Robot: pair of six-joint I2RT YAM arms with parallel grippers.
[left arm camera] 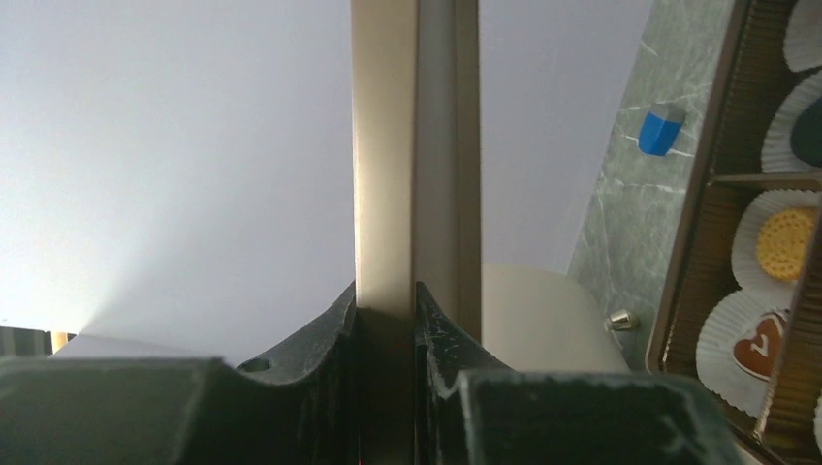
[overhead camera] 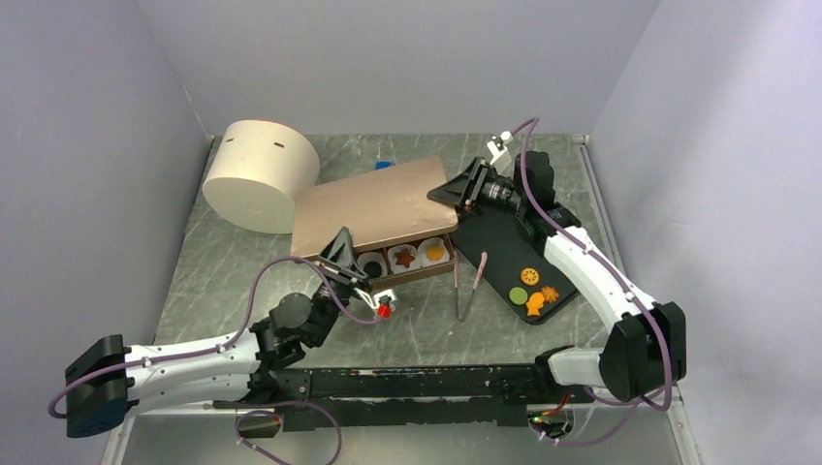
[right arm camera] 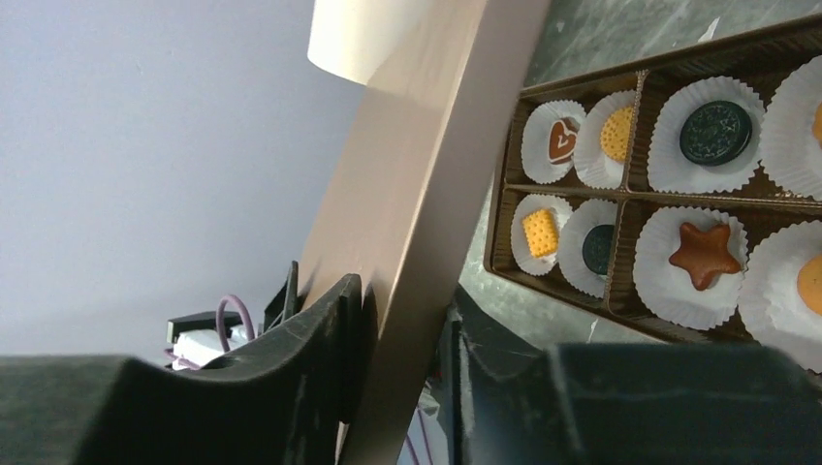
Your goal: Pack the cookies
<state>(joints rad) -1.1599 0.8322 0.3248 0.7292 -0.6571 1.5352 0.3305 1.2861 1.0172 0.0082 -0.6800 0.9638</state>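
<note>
A flat brown box lid [overhead camera: 373,203] is held tilted over the open brown box [overhead camera: 412,274]. My left gripper [overhead camera: 339,254] is shut on the lid's near left edge [left arm camera: 386,194]. My right gripper [overhead camera: 454,192] is closing on its right end [right arm camera: 417,194]. The box holds cookies in white paper cups: a brown star [right arm camera: 705,254], a black round [right arm camera: 715,132], an orange square [right arm camera: 540,232], a heart [right arm camera: 563,139] and an orange round [right arm camera: 616,133]. The lid hides the box's far part in the top view. More cookies lie on a black tray [overhead camera: 499,242]: a green round [overhead camera: 530,275] and orange pieces [overhead camera: 548,294].
A large cream cylinder [overhead camera: 260,174] lies at the back left, touching the lid's corner. A small blue cube [overhead camera: 383,166] sits behind the lid. Purple cables [overhead camera: 465,291] hang in front of the box. Grey walls close in the table on three sides.
</note>
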